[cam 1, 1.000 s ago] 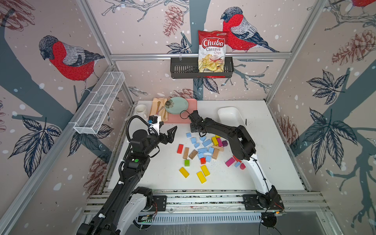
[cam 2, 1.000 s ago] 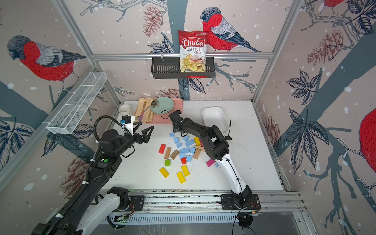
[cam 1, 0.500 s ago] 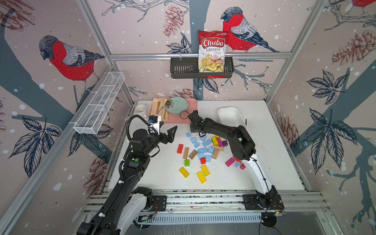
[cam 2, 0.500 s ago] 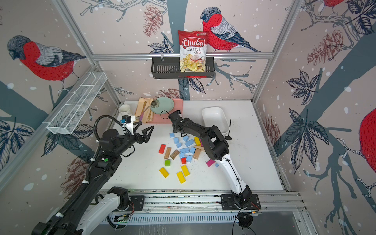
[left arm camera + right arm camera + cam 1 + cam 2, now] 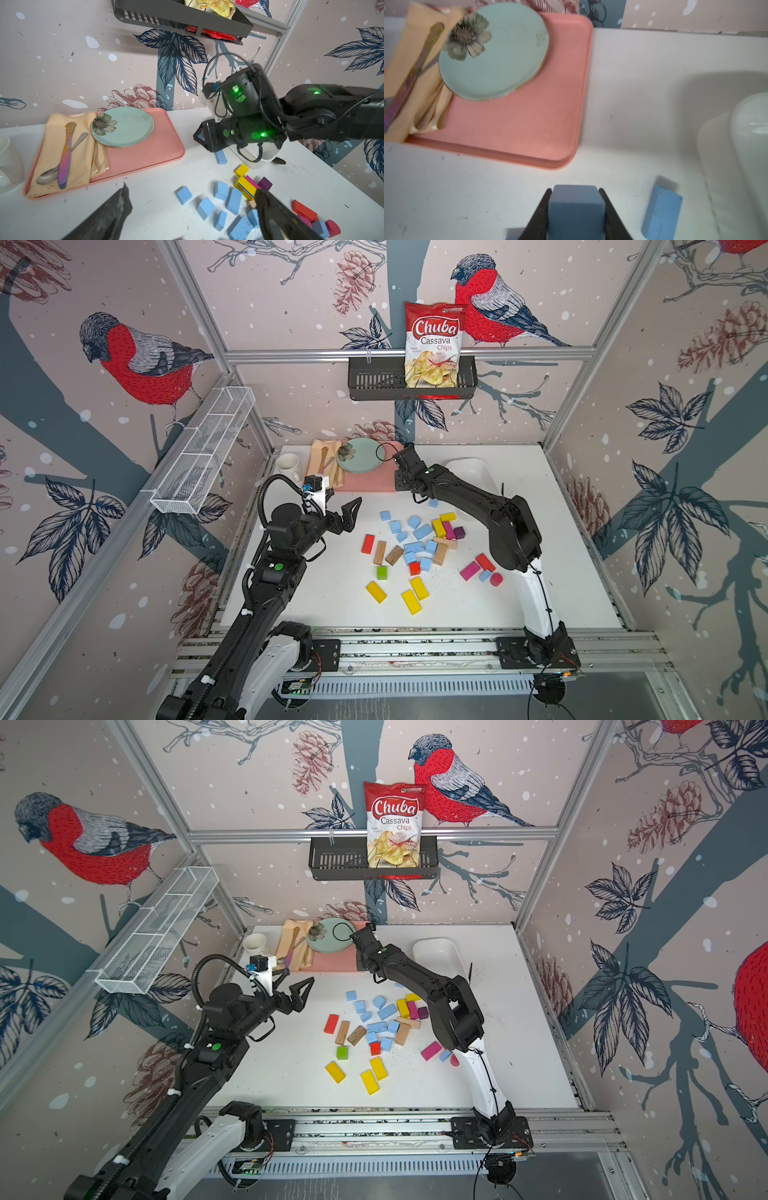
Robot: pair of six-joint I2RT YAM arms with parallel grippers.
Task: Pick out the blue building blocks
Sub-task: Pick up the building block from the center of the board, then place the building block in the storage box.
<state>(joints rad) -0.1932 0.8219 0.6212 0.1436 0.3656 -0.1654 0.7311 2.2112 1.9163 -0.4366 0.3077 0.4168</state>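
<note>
Several blue building blocks [image 5: 415,537] [image 5: 380,1011] [image 5: 232,199] lie mixed with other colours mid-table. My right gripper [image 5: 575,190] is shut on one blue cube [image 5: 576,207], low over the table just in front of the pink tray's corner. In both top views the arm hides this cube. A blue bar [image 5: 661,214] [image 5: 433,502] [image 5: 220,156] lies on the table beside that gripper. My left gripper [image 5: 345,506] [image 5: 297,988] [image 5: 192,187] hangs open, left of the pile and above it, holding nothing.
A pink tray [image 5: 370,481] at the back holds a green plate [image 5: 359,455] and a napkin with cutlery [image 5: 68,149]. A white cup [image 5: 287,466] stands to its left, a white dish [image 5: 471,475] to its right. Yellow [image 5: 411,593], red, magenta, green and brown blocks lie around the blue ones.
The right gripper's jaws have closed on a blue cube. The left arm has stayed where it was, still open.
</note>
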